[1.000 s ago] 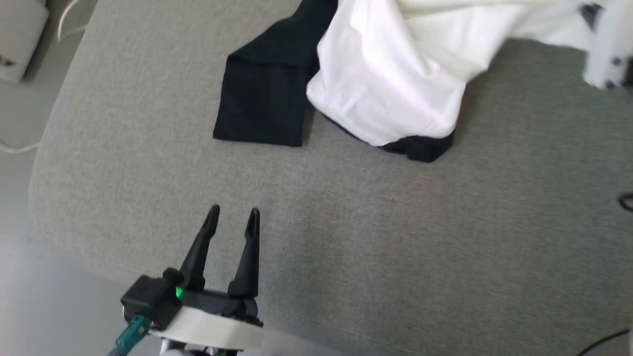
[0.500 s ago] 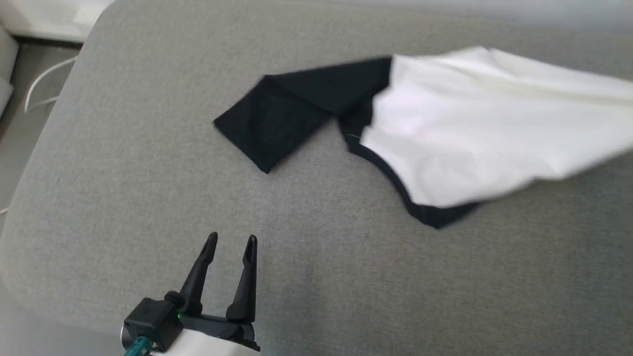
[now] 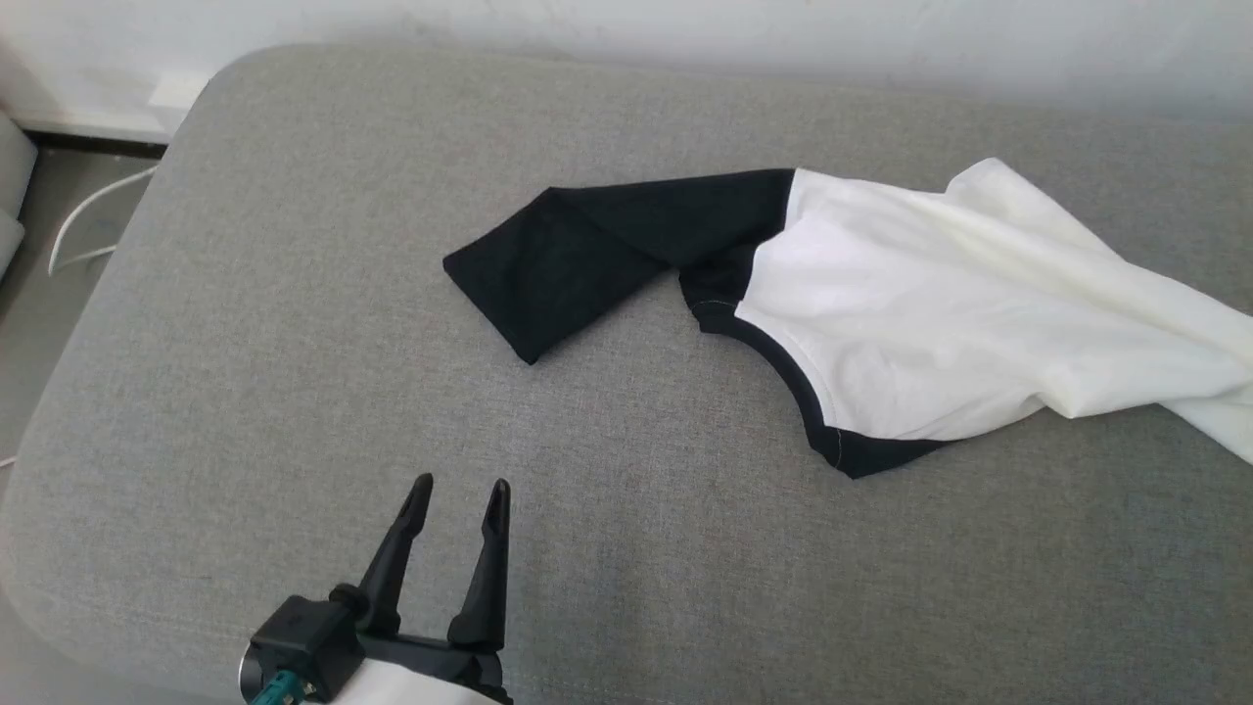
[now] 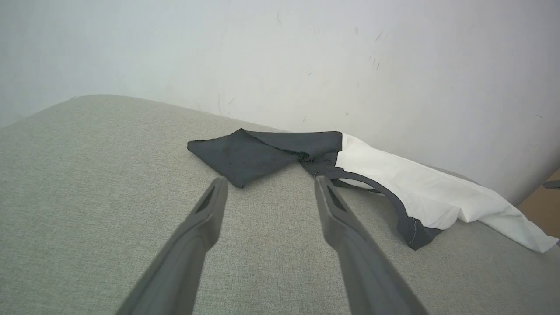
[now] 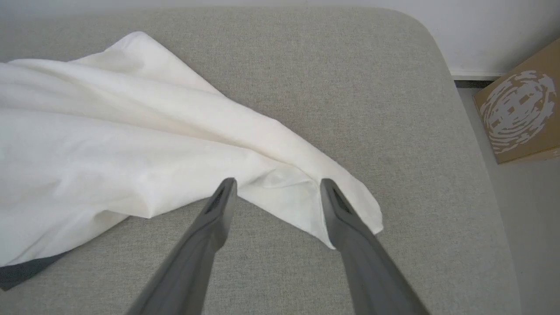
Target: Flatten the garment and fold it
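Observation:
The garment (image 3: 930,313) lies crumpled on the grey cushion, white body stretching off to the right, one black sleeve (image 3: 578,255) folded at its left and the black neckline trim (image 3: 783,362) curving along its near edge. My left gripper (image 3: 458,487) hangs open at the lower left, well short of the sleeve (image 4: 249,155), nothing between its fingers. In the right wrist view my right gripper (image 5: 276,184) is open just above a white corner of the garment (image 5: 302,197), its fingertips either side of the cloth's fold. The second sleeve is hidden.
The grey cushion (image 3: 294,343) has a rounded left edge with floor and a white cable (image 3: 83,211) beyond it. A white wall (image 4: 280,57) runs along the back. A cardboard box (image 5: 516,109) stands on the floor past the cushion's right end.
The head camera has tilted up, so the picture shifted. The garment has been drawn out from a bunched heap into a longer spread to the right and has settled on the cushion.

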Motion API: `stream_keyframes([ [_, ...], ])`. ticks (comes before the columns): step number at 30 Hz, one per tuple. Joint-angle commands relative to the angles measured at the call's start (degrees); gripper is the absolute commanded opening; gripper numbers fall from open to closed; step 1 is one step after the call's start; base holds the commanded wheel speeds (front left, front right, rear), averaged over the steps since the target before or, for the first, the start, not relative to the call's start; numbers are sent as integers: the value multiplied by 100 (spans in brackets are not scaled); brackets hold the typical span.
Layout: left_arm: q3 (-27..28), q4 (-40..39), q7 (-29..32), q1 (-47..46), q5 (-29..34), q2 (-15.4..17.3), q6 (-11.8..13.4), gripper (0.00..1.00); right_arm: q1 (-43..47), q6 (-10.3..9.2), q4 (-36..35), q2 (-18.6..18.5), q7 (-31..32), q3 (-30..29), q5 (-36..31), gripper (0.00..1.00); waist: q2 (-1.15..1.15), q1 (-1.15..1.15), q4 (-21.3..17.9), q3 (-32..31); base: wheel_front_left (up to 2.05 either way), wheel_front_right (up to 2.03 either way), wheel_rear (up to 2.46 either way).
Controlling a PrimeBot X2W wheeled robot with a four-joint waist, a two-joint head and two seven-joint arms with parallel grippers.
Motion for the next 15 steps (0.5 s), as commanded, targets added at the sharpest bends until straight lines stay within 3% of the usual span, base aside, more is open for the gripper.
stream_keyframes([
  [1,2,-2,11,75,-6,25,28,100,-80,-4,-52,-18,-46,48,46,100,0,0,-41,-78,0,0,0],
  [9,-98,-37,66,188,-26,28,69,100,-454,-4,-413,30,96,637,460,100,0,0,-25,-303,0,0,0],
  [15,-173,-85,67,217,9,59,79,100,-719,-4,-37,23,252,1117,368,100,0,0,97,-207,0,0,0],
])
